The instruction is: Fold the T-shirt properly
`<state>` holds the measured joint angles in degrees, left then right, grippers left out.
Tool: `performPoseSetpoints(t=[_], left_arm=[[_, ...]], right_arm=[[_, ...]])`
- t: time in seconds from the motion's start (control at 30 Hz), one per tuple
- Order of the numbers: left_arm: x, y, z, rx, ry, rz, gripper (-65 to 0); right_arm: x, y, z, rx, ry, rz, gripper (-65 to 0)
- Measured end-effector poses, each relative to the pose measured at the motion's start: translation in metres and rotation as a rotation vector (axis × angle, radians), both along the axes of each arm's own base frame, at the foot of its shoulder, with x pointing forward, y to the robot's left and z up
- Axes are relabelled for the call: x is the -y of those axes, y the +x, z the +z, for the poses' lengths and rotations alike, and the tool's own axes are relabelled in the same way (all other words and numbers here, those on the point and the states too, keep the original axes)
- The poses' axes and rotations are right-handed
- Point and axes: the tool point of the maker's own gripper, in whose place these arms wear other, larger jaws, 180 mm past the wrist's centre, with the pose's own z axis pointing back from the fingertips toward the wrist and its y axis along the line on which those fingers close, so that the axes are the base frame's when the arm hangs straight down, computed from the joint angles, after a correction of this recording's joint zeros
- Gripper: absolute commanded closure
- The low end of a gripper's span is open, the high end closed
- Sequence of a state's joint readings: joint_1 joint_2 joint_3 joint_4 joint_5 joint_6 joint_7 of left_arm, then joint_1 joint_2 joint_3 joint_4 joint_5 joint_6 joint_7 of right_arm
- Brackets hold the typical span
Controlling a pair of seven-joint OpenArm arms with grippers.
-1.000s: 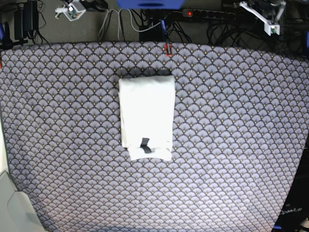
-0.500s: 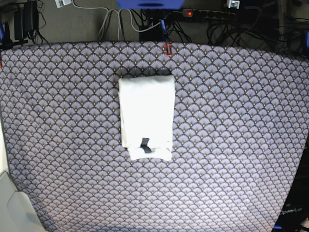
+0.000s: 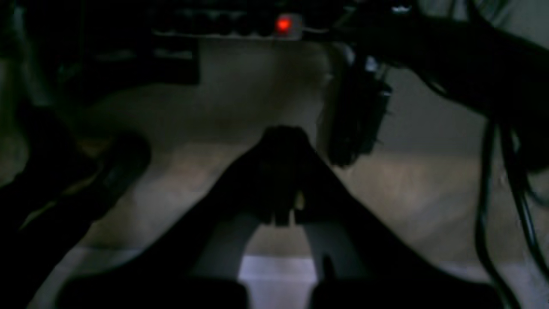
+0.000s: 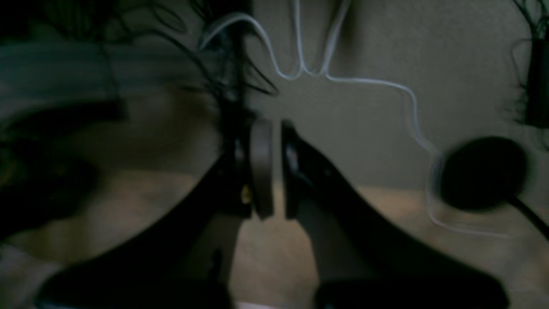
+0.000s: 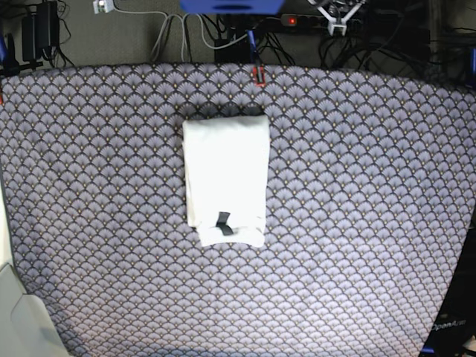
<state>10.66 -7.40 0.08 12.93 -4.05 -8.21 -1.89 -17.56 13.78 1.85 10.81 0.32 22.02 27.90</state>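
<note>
Fabric sits squared into a tall narrow packet: the T-shirt (image 5: 226, 178) lies plain side up on the patterned tablecloth (image 5: 372, 223), a little toward the cloth's far edge and slightly to the camera's left of its middle, with the small dark neck label (image 5: 224, 224) showing at the packet's near end. Its long edges run nearly parallel and no sleeve pokes out, so the folding looks finished, and the packet seems left where the last fold put it.

Both arms are off the tablecloth, which fits a job that is done. The left gripper (image 3: 283, 171) points out past the tablecloth's far edge toward the floor and a power strip with a red light (image 3: 283, 24); its fingers meet at the tips and hold nothing. The right gripper (image 4: 276, 167) faces the same zone beyond the far edge, over loose white cables (image 4: 369, 86); its pads stand almost together, a thin slit between them, with nothing held. Neither touches the T-shirt.
</note>
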Motion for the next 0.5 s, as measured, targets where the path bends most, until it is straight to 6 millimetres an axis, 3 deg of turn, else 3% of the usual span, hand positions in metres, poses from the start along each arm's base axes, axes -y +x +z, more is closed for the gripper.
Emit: performPoseSetpoints(t=[0.1,0.2,0.33,0.5], left_arm=[[0.001,-0.003,-0.001,0.001,0.013,-0.067,-0.3],[-0.001,0.010,-0.003,-0.001,0.018,-0.070,-0.4],[-0.002,0.032,-0.003,0.033,0.019,-0.069,-0.4],[0.007,0.012,-0.005,-0.011,0.006,-0.070,-0.4]], right_arm=[[0.017,-0.001,-0.006,-0.016,-0.182,0.026,-2.9],[0.037,0.004,-0.004,-0.009,-0.350,0.029,-2.9],[0.034,0.004,-0.004,-0.011,-0.416,0.035,-2.9],[0.025,0.006,-0.006,-0.012,-0.404,0.029,-3.1]])
